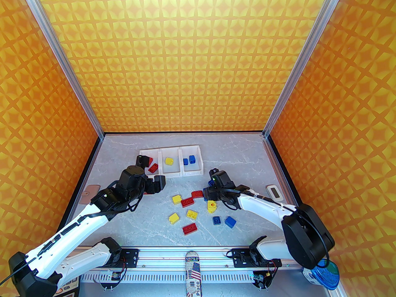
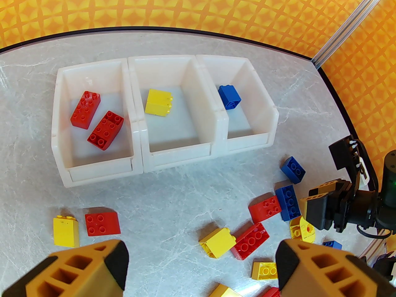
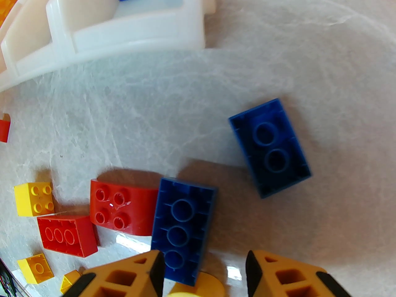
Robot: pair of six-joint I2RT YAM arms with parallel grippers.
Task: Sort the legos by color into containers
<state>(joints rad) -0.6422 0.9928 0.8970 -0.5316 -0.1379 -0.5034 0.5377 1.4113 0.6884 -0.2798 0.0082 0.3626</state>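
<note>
The left gripper (image 2: pixel 201 266), spread and empty, hovers just near of the bins (image 2: pixel 179 155) holding sorted legos (image 2: pixel 85 109). The right gripper (image 3: pixel 202 271), spread, straddles the near end of a blue brick (image 3: pixel 182 224) on the table.

Bright even lighting; soft short shadows; white glare patches on table (image 3: pixel 235 272); wrist views fisheye-warped, right one blurred.

Whole setup sits in a little booth: back wall (image 1: pixel 182 57), left wall (image 1: pixel 37 104) and right wall (image 1: pixel 349 104) all wear the same orange-and-yellow star-ish pattern. Silvery aluminium posts (image 1: pixel 62 57) run up the two back corners. The bench (image 1: pixel 235 153) is pale grey with marble-like veins, with black trim (image 1: pixel 88 165) where it meets the walls. An aluminium rail (image 1: pixel 173 254) crosses the near edge. Lighting's bright and pretty even, shadows soft.
</note>
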